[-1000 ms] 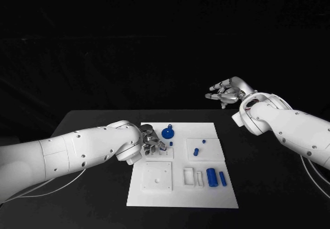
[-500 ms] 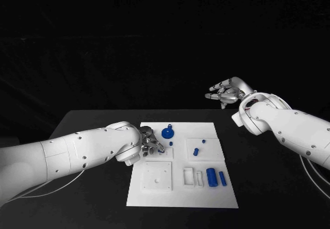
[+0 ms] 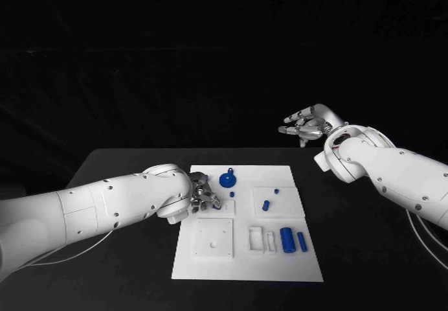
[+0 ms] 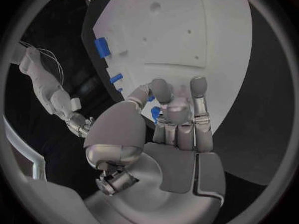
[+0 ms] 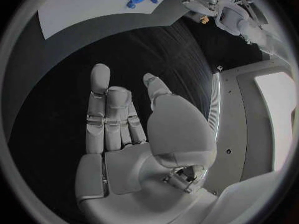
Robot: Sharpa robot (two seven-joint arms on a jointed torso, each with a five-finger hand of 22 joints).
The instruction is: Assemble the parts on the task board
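One small blue part [image 4: 154,113] sits pinched in my left hand [image 4: 171,119], between the thumb and the curled fingertips [image 4: 161,89], low over the left side of the task board [image 3: 280,272]. From the head camera I see that hand [image 3: 209,197] at the small raised oblong block near the board's upper left, just below the blue round piece [image 3: 228,179]. I judge the step to be seating this part in that block. To do it well I would keep the wrist steady, hold the part upright, and lower slowly until I see it settle; the fingers hide the hole, so I cannot tell the alignment and would lean on the wrist camera. I would ease the grip only once the part stands by itself.

My right hand [image 3: 305,126] hangs raised beyond the table's far right, fingers together and partly curled, holding nothing. The blue cylinder [image 3: 287,239] and two short pegs [image 3: 266,206] wait on the board's right half.
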